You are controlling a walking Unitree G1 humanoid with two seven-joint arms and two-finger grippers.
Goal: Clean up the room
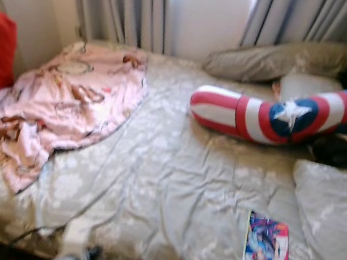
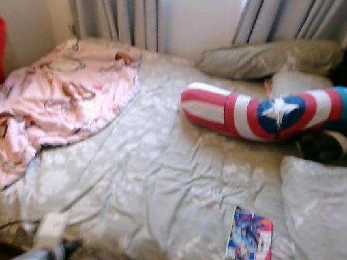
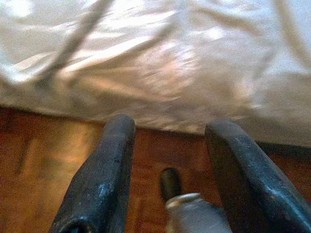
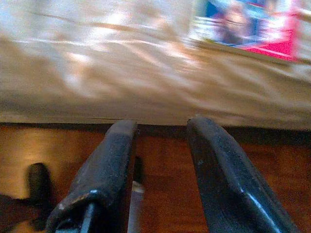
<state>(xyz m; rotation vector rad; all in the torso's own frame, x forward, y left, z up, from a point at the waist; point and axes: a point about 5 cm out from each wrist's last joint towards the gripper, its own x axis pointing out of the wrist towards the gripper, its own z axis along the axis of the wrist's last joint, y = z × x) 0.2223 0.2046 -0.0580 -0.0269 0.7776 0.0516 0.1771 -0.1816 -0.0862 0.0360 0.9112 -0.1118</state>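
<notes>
Both grippers are hanging low at the near edge of the bed (image 1: 171, 189), fingers parted and holding nothing: left gripper (image 3: 167, 165), right gripper (image 4: 160, 165). The book (image 1: 267, 245) is lying flat in the lower right of the frame, near the grey pillow (image 1: 333, 228), its long axis running away from the robot. Judging by this, reaching with the right gripper and pinching its near short edge would suit best.

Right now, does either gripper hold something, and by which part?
Nothing is held. The left gripper and the right gripper are both open, low before the bed edge.
</notes>
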